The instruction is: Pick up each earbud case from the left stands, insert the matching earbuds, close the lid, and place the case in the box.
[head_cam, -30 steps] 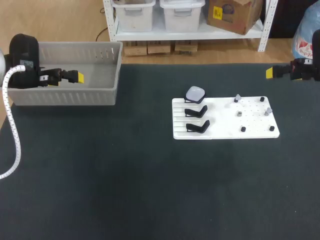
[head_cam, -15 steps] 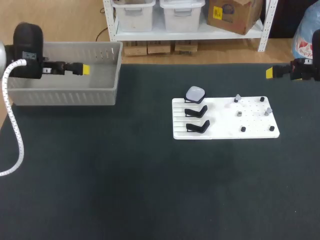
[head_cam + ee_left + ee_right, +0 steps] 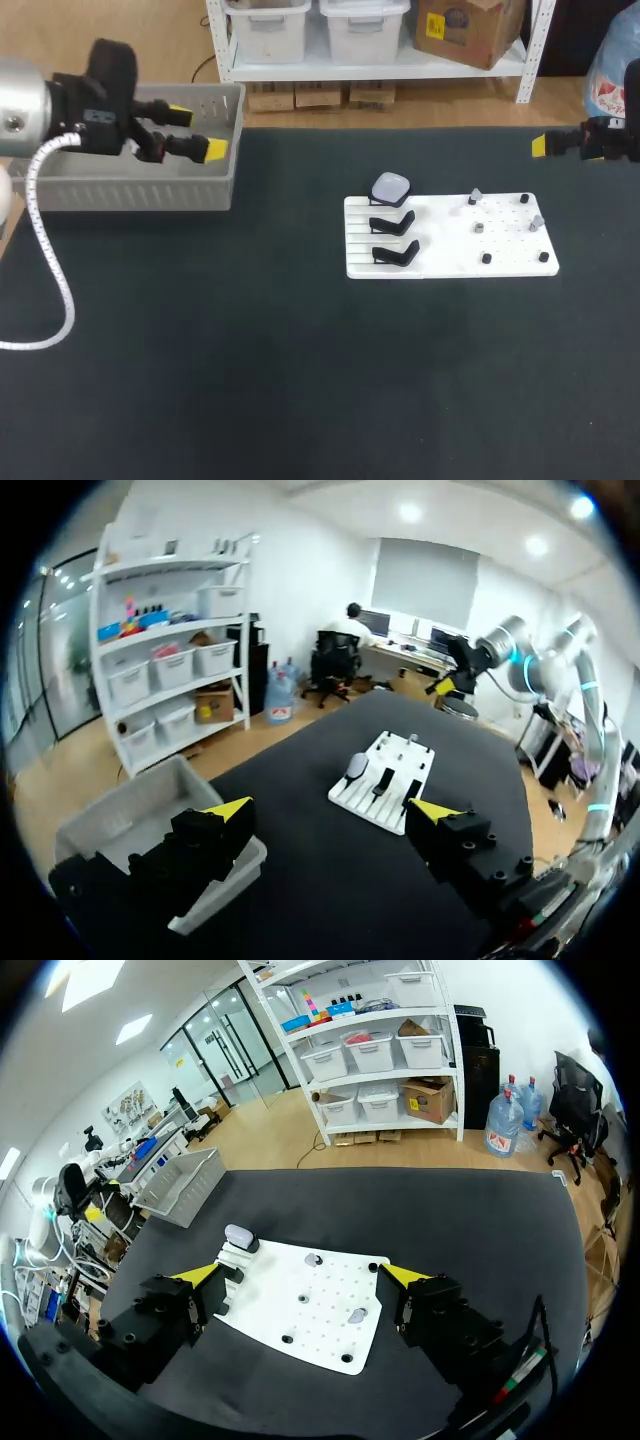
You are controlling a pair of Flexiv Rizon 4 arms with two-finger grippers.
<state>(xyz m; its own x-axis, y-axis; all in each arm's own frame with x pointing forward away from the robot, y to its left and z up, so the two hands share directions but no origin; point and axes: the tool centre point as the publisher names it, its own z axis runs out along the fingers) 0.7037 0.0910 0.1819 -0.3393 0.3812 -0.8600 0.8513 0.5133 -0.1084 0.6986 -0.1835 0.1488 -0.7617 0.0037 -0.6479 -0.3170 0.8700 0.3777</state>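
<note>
Silver left arm [image 3: 20, 95] has white ribbed cable [image 3: 45, 260], black yellow-tipped hand [image 3: 197, 131].

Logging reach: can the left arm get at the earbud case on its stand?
Probably yes: the left gripper hangs open by the box, with only bare table between it and the earbud case.

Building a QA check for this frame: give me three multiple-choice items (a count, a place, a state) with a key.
1. How many black stands hold no earbud case? A) none B) two C) three
2. Where is the earbud case? A) on the far stand of the white board B) in the grey bin C) on the bare table
3. The left hand is: A) open and empty B) shut on the case C) shut on an earbud

Key: 1B, the two nearer stands are bare; 2A, the case sits atop the stand at the row's far end; 3A, its yellow tips stand apart with nothing between.
</note>
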